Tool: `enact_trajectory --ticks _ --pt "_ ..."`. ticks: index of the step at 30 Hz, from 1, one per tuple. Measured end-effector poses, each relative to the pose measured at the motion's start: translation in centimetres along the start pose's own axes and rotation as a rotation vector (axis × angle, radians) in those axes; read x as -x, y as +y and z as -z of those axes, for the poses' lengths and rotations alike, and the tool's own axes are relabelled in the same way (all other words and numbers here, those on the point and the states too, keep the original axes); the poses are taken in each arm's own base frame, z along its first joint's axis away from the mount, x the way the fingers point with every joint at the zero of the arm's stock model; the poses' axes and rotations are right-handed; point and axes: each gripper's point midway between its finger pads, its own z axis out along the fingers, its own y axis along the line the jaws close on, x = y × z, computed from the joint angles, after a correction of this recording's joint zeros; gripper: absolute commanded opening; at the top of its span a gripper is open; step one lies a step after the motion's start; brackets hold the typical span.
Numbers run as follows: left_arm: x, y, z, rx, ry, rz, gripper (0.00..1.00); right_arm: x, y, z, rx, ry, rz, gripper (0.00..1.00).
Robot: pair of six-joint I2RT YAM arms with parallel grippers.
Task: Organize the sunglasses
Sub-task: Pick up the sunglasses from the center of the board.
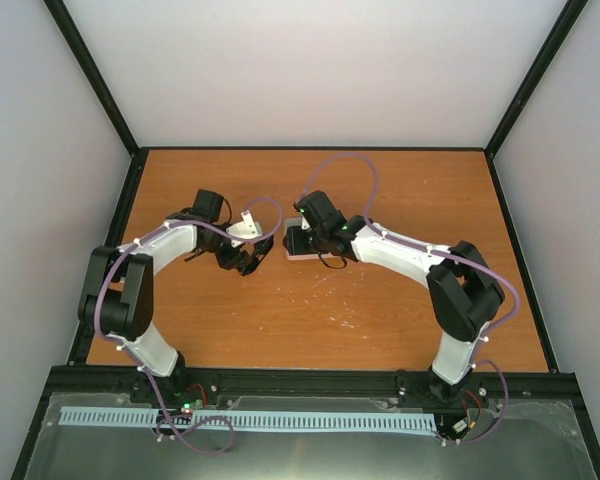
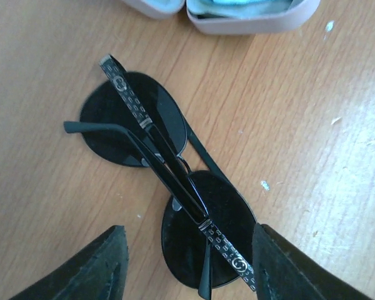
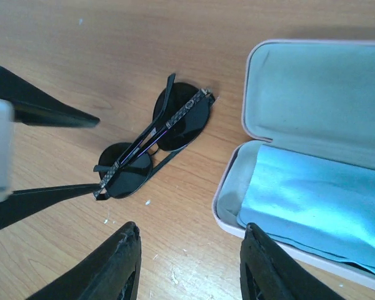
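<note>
– Pincers: how does the left pincer stand?
– Partly open and lowered to the surface. Its two dark fingers stand either side of one end of the sunglasses, with one lens lying between them. In the left wrist view the right-hand finger sits close against the hinge end of the frame; I cannot tell whether it presses. The other finger stands apart from the lens, so nothing is clamped.
– And the sunglasses themselves?
– Folded, with the slim arms crossed on top of the dark lenses. They lie flat on the wood just beside the open pink case, outside it. A pale blue cloth lies in one half of the case.
– The right pincer?
– About half open, holding nothing and touching nothing; bare wood shows between its fingers. It hangs above the surface, between case and sunglasses.
– The arms?
– From above, the left arm and the right arm each rise from the near edge and bend at an outward elbow. They reach inward, with the wrists facing each other mid-surface.
</note>
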Motion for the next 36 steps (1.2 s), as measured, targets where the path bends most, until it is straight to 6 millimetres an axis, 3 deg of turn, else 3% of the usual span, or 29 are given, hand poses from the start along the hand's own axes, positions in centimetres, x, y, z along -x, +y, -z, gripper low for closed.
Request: enact_trajectory --ticks 7,15,18,25,33,36 --pt "-1.4 0.0 -2.2 -0.023 0.079 0.05 0.48 0.5 -0.8 1.7 0.004 -0.047 -0.011 0.45" --pt "0.0 0.2 -2.7 -0.021 0.08 0.041 0.4 1.3 -1.2 2.7 0.007 -0.079 -0.019 0.45" --pt "-0.3 0.2 -3.3 -0.026 0.099 0.05 0.38 1.1 -1.3 2.7 0.006 -0.08 -0.018 0.45" --pt "-1.3 0.0 -4.2 -0.035 0.137 0.067 0.24 1.0 -1.6 2.7 -0.001 -0.075 -0.016 0.45" --pt "-1.2 -0.1 -4.2 -0.037 0.137 0.07 0.01 1.1 -1.8 2.7 -0.003 -0.077 -0.019 0.45" --pt "-1.1 -0.2 -4.2 -0.038 0.135 0.068 0.01 1.0 -1.8 2.7 -0.004 -0.077 -0.018 0.45"
